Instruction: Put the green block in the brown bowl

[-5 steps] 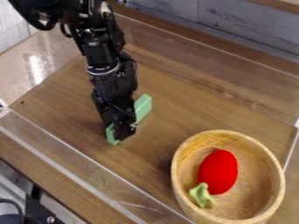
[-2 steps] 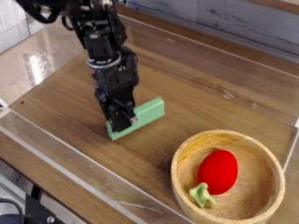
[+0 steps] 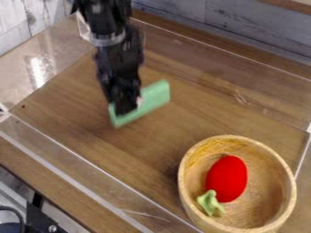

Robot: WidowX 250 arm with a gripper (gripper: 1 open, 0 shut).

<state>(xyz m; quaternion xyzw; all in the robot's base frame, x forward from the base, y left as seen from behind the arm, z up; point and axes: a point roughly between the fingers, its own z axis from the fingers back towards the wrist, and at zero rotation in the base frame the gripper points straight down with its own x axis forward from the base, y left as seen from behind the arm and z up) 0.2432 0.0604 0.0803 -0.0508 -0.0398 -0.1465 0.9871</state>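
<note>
So the big thing here is the wooden table (image 3: 152, 159), running across most of the view with a pale strip along its near edge. Next down in size is the black robot arm (image 3: 104, 25), which reaches in from about 11 o'clock and points down toward the middle, a bit blurry.

Then there's the round tan wooden bowl (image 3: 191, 173), thick rim and all, over at 4 to 5 o'clock. It's got a red, rounded toy-looking thing (image 3: 227, 175) in it, with a small pale green piece (image 3: 212, 204) at its 7 o'clock end.

The mint-green rectangular block (image 3: 148, 102) is near the centre, slightly toward 11 o'clock, well apart from the bowl. The black gripper (image 3: 122, 100) is closed on it, with the block sticking out toward 1 o'clock. Looks to me like it's held off the wood, though the blur makes the height hard to call.

I'd say we're at the lift-and-carry step. Next move: keep the grip, get the block high enough to clear the rim, swing toward 4 to 5 o'clock, then lower and let go. I'd aim for the bare wood at the bowl's 1 o'clock side, since the red thing could tip the block if it lands on top.
</note>
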